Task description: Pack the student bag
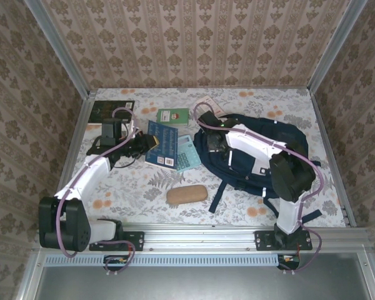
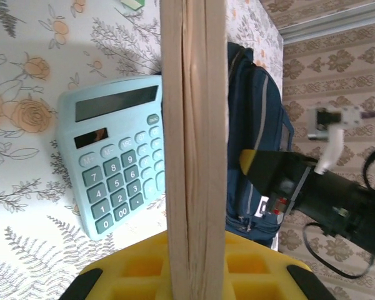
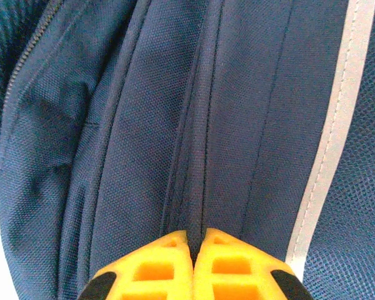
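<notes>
You see walls (image 1: 200,37) with brown flower wallpaper on three sides. The table (image 1: 137,187) has a white cloth (image 1: 256,103) with orange flowers and grey leaves. A shiny metal rail (image 1: 194,232) runs along its near edge.

Book (image 2: 194,125) in tool (image 2: 194,275); calculator (image 2: 115,156); student bag (image 2: 253,125)

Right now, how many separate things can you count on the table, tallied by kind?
backpack: 1
Books: 3, dark book, blue book and pale booklet
calculator: 1
brown case: 1
green box: 1
Total: 7
</notes>
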